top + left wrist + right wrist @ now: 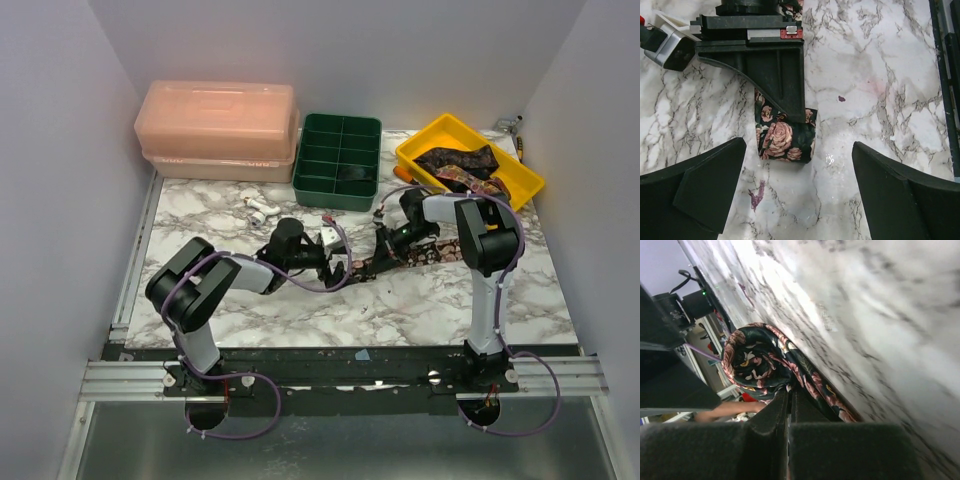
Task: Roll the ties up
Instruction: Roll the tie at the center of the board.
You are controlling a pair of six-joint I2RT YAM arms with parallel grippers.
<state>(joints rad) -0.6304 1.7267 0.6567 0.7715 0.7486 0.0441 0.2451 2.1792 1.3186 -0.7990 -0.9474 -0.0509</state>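
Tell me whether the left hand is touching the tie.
Apart: the left wrist view shows bare marble between the tie and each finger of the left hand.

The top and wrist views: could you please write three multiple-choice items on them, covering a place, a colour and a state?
1. Where does the partly rolled tie lie? A on the table; B on the floor; C on a hook.
2. What colour is the bin holding the other ties? A green; B yellow; C pink.
3. How is the left gripper? A shut; B open; C gripping the tie.
A: it rests on marble. B: its walls are yellow. B: its fingers stand wide apart, clear of the roll.
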